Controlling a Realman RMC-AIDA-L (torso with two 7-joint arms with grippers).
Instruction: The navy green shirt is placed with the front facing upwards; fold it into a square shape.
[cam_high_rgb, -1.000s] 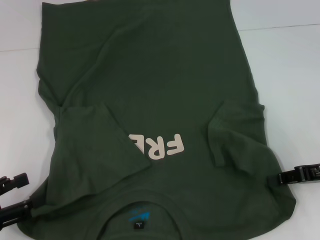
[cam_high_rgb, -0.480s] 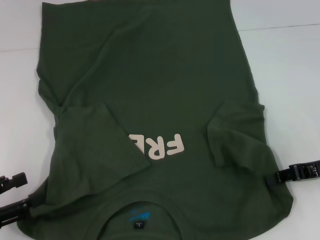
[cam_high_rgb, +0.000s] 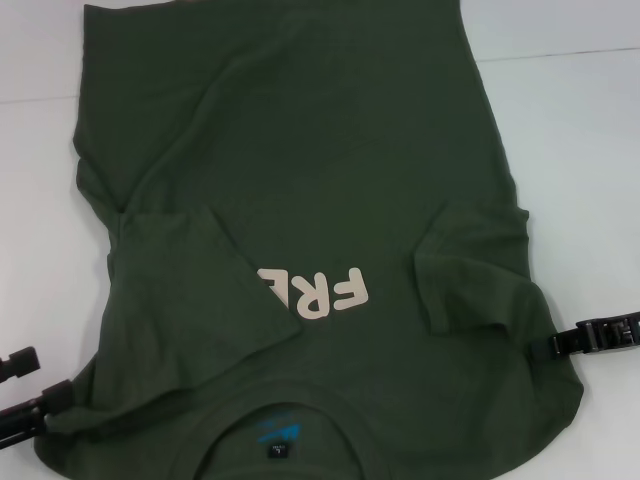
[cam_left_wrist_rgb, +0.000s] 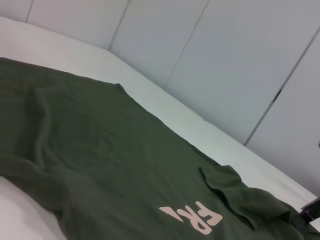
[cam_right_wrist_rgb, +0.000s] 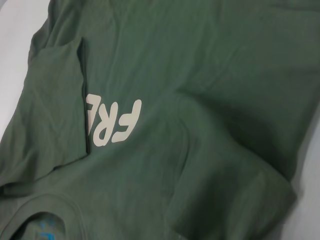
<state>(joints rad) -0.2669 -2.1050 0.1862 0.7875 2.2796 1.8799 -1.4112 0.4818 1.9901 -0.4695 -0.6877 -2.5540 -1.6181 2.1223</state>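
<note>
Reaching in from the right edge, the right gripper (cam_high_rgb: 560, 343) meets the shirt (cam_high_rgb: 320, 150) at its shoulder side, with its dark tip right against the cloth; whether it is clamped on the fabric or loose I cannot tell from where I stand. Across from it, the left gripper (cam_high_rgb: 35, 385) sits low at the near left corner, its two black fingers (cam_high_rgb: 22, 361) spread apart, one above the other, the lower one touching the shirt's edge and the upper one lying clear on the table (cam_high_rgb: 570, 150).

Between them the dark green shirt lies front up on the white table, collar (cam_high_rgb: 280, 440) nearest the robot and the hem stretching away toward the far side. Both short sleeves are turned inward over the chest: the left sleeve (cam_high_rgb: 190, 290) covers part of the pale lettering (cam_high_rgb: 315, 292), so only "FRE" shows, while the right sleeve (cam_high_rgb: 470, 270) lies folded just beside the letters without touching them. A small blue print (cam_high_rgb: 277, 432) shows inside the collar. Long creases run slantwise across the upper body of the cloth.

From the left wrist view the shirt (cam_left_wrist_rgb: 100, 150) spreads flat toward pale wall panels (cam_left_wrist_rgb: 225, 60) behind the table. The right wrist view shows only the shirt (cam_right_wrist_rgb: 200, 75), lettering and folded sleeves.
</note>
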